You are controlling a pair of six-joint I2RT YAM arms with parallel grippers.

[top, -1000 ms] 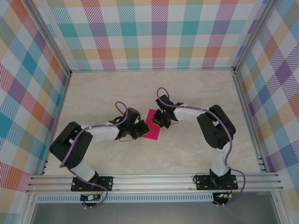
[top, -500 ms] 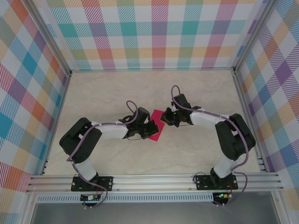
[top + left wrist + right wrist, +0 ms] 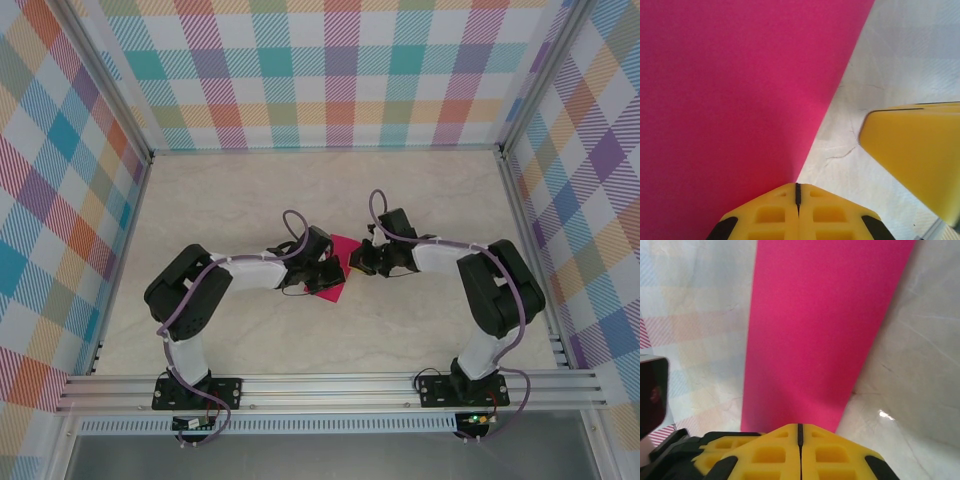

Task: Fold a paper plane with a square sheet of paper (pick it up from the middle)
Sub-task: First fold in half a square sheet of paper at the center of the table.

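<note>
Magenta square sheet of paper (image 3: 343, 251) low over the marble table (image 3: 300, 190), left gripper (image 3: 797, 192) clenched on one edge, right gripper (image 3: 800, 432) clenched on the opposite edge, fingertips near each other.

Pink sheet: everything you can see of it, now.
The square sheet of paper is plain magenta-pink, thin, matte and unmarked, with straight edges. It is over the middle of the table. The left claw and right claw are each shut at one of its edges, apparently pinching it. From the right wrist it looks like a narrow strip; folded or tilted, I cannot tell.
</note>
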